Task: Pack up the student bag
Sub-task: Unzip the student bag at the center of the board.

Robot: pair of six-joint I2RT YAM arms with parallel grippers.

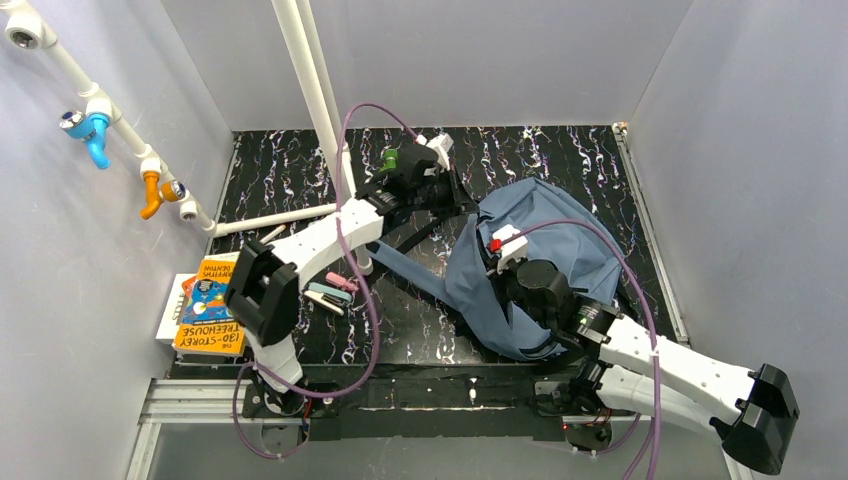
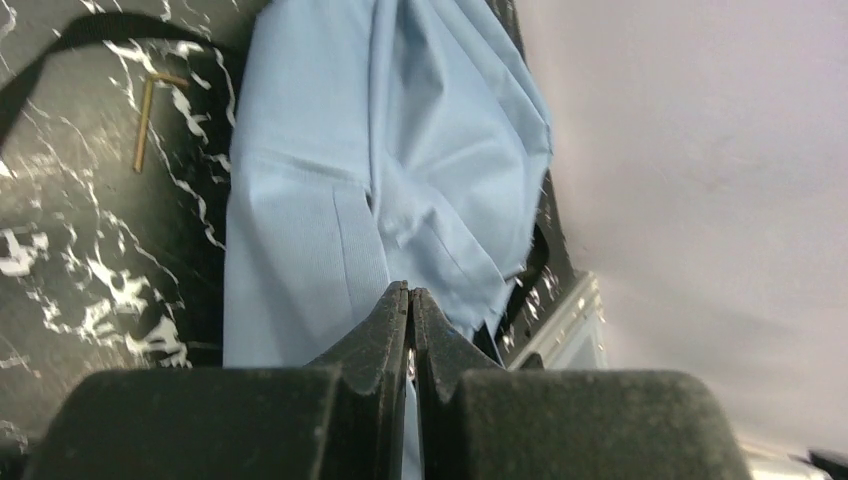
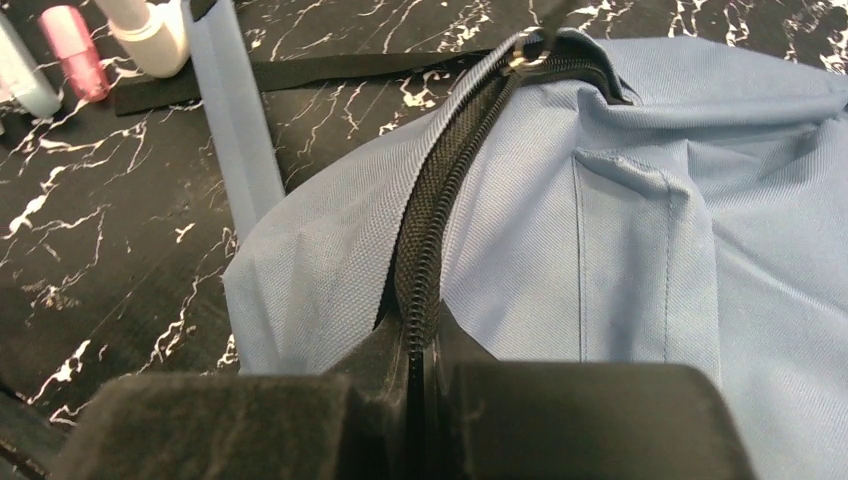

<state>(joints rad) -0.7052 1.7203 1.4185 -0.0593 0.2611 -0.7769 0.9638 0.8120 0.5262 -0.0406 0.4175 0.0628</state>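
Note:
The student bag (image 1: 545, 235), slate-blue fabric, lies crumpled on the black marbled table right of centre. My left gripper (image 1: 458, 192) is at the bag's far left edge. In the left wrist view it (image 2: 410, 292) is shut, with a small shiny metal piece pinched between the fingers and the bag's fabric (image 2: 330, 150) just beyond. My right gripper (image 1: 498, 262) is over the bag's middle. In the right wrist view it (image 3: 420, 345) is shut on the bag's black zip track (image 3: 455, 180), which runs up to the slider (image 3: 522, 60).
A stack of books (image 1: 208, 305) lies at the table's left edge, with pens (image 1: 330, 292) beside it. A white pipe post (image 1: 310, 80) stands left of the bag. A blue shoulder strap (image 3: 235, 110), a black webbing strap (image 3: 300, 70) and a brass hex key (image 2: 145, 120) lie on the table.

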